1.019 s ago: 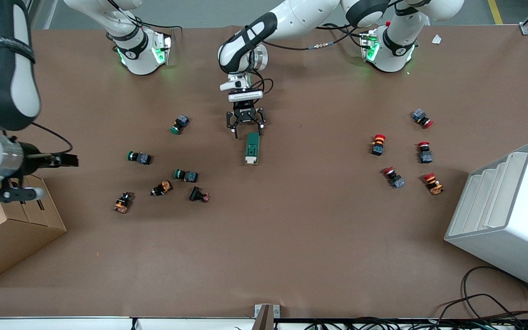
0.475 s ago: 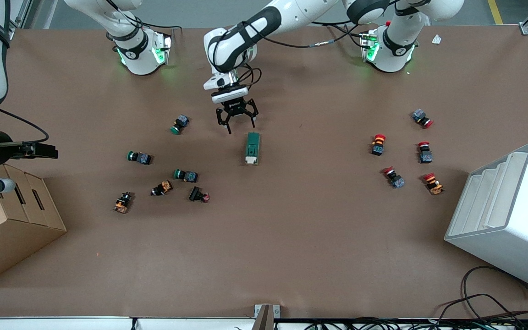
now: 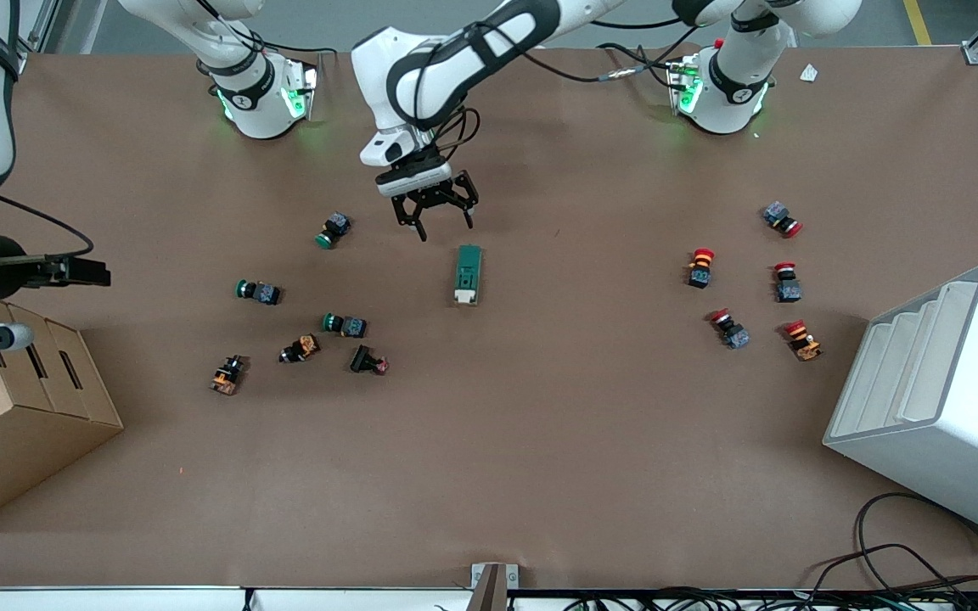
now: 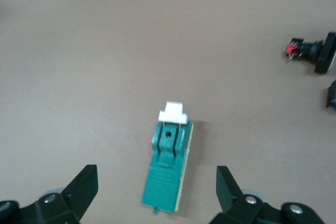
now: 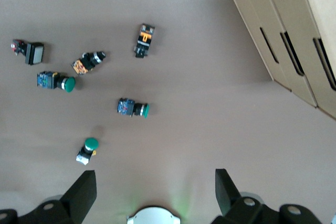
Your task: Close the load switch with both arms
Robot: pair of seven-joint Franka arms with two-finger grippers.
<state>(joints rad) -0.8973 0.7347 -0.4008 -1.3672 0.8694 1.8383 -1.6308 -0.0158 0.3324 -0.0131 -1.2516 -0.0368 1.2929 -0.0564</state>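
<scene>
Load switch (image 3: pixel 468 274) lies flat near the middle of the brown bench (image 3: pixel 540 441), its long axis running twelve to six on the front view's clock, white lever end at six. No pincer touches it. Left pincer (image 3: pixel 436 206) hangs over bare bench just off the switch's green twelve o'clock end, fingers (image 4: pixel 84 190) spread wide and holding nothing; in the left wrist view only their tips show, cut off at the frame edge. Right pincer (image 3: pixel 73 271) waits over the right arm's end of the bench, beside a cardboard box (image 3: pixel 22 424); its fingers (image 5: pixel 84 192) also stand wide apart and hold nothing. Green push buttons (image 3: pixel 261 292) lie scattered toward that end, red push buttons (image 3: pixel 786 282) toward the left arm's end, their details too small to read.
</scene>
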